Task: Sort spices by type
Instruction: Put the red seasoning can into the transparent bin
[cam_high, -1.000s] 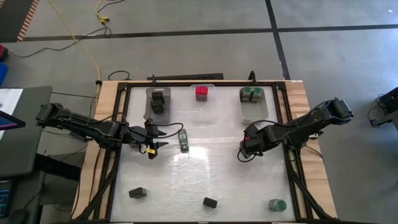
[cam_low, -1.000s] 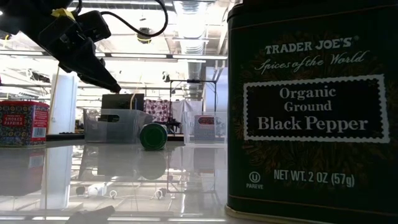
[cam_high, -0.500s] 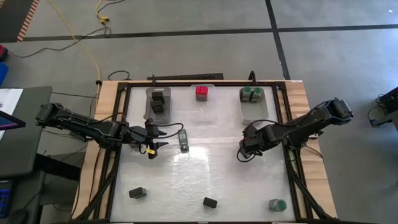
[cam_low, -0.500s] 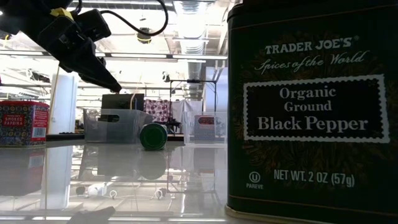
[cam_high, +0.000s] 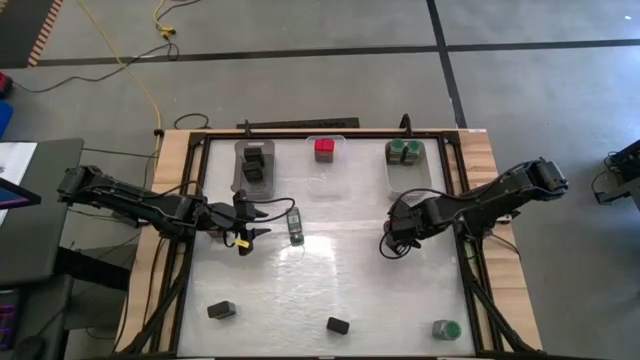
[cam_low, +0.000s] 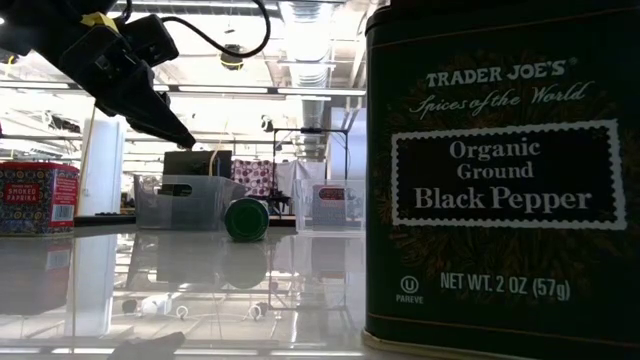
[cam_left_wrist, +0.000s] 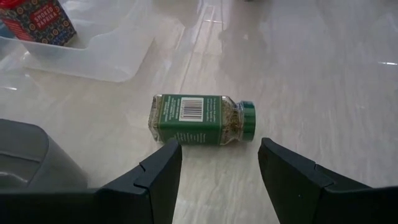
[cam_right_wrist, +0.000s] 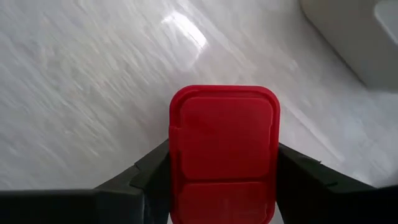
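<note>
Pinching a red spice box (cam_right_wrist: 224, 152) between its two fingers, the right gripper (cam_high: 397, 240) sits over the table's right-centre; in its wrist view the red lid fills the gap and both fingers touch its sides. From that grip, the bin holding another red box (cam_high: 324, 150) lies toward eleven o'clock in the high view, between this arm and the left one. The left gripper (cam_high: 262, 221), jaws parted and holding nothing, points at a green-lidded jar (cam_left_wrist: 202, 118) lying on its side just ahead, toward three o'clock in the high view, its long axis crosswise to the fingers in the wrist view. Farther off, the green-jar bin (cam_high: 409, 178) stands at the table's far right.
</note>
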